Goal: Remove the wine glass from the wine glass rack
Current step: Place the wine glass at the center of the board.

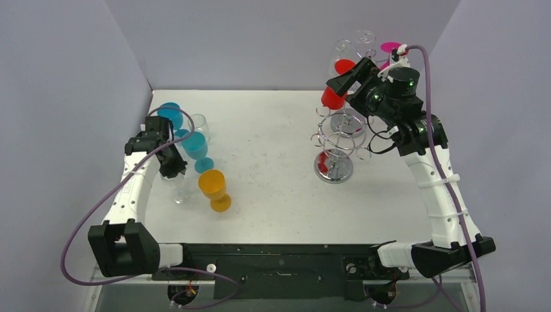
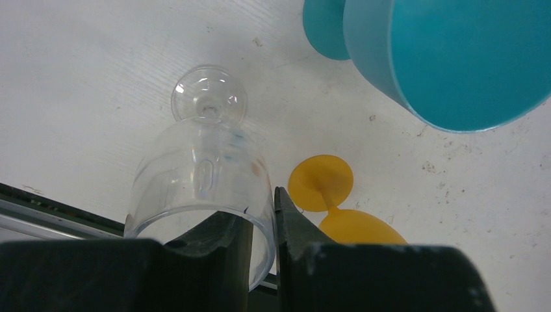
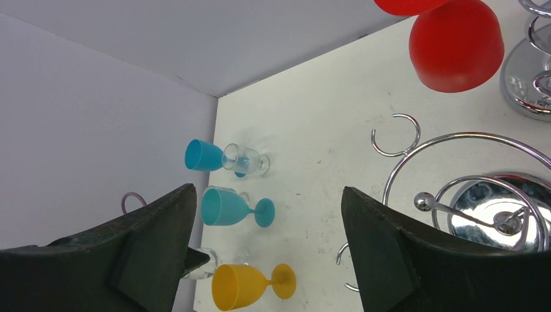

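So, the red wine glass [image 1: 333,97] hangs at roughly 1 o'clock on the table [image 1: 273,195], up among the chrome wires of the wine glass rack [image 1: 334,140]. A second chrome stand [image 1: 346,121] is just behind that rack, and I cannot tell which of the two carries the glass. The right pincer [image 1: 343,78] is raised at the same spot, its jaws spread wide and holding nothing. From overhead its black fingers cross in front of the glass, between the red foot and the bowl.

The right wrist view is plainer. There the red wine glass [image 3: 456,49] lies at about 1 o'clock from the right pincer [image 3: 269,247], past the tip of the right-hand finger [image 3: 383,253] and outside the gap. Through the gap itself only the table and the far glasses show. The rack [image 3: 455,138] curls just beside that same finger, at 3 o'clock.

Over at 9 o'clock on the table, the left pincer [image 1: 170,166] is nearly closed on the rim of a clear glass [image 1: 182,192]. Its wrist view shows the wall of that clear glass [image 2: 201,175] pinched between the two fingers [image 2: 292,224], with the foot down on the table. An orange glass [image 2: 323,184] stands just beside it at 3 o'clock, and a teal glass [image 2: 455,58] fills the 1 o'clock corner.
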`<state>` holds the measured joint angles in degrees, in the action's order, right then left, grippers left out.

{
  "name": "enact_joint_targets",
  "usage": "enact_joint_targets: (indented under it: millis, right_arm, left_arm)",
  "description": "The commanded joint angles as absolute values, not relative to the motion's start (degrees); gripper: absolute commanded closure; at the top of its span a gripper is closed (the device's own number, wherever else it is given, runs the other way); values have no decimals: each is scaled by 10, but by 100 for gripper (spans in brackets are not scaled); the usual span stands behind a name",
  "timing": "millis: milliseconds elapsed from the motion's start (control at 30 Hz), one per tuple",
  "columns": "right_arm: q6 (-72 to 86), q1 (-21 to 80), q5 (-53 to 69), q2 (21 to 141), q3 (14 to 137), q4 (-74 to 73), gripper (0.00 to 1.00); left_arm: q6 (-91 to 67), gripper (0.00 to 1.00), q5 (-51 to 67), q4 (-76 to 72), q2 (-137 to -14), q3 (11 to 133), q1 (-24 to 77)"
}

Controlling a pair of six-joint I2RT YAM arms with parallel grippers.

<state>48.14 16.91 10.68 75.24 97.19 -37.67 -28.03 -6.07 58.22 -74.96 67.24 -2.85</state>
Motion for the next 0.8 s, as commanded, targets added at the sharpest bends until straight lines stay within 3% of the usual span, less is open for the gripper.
enact_joint_targets:
  millis: [0,167,433,767]
  right_arm:
    - [470,165,98,740,983,-366,23]
    - [472,165,99,742,983,-365,23]
    - [472,166,99,745,989,-369,23]
    - [473,173,98,758,1023,-381,23]
  left_arm:
    - [-278,98,-51,543,-750,675,-39]
    - [-273,91,-52,547,-750,681,-45]
    - [-263,68,-74,565,-748,710,-46]
    - [-250,56,-109,589,-727,752,-46]
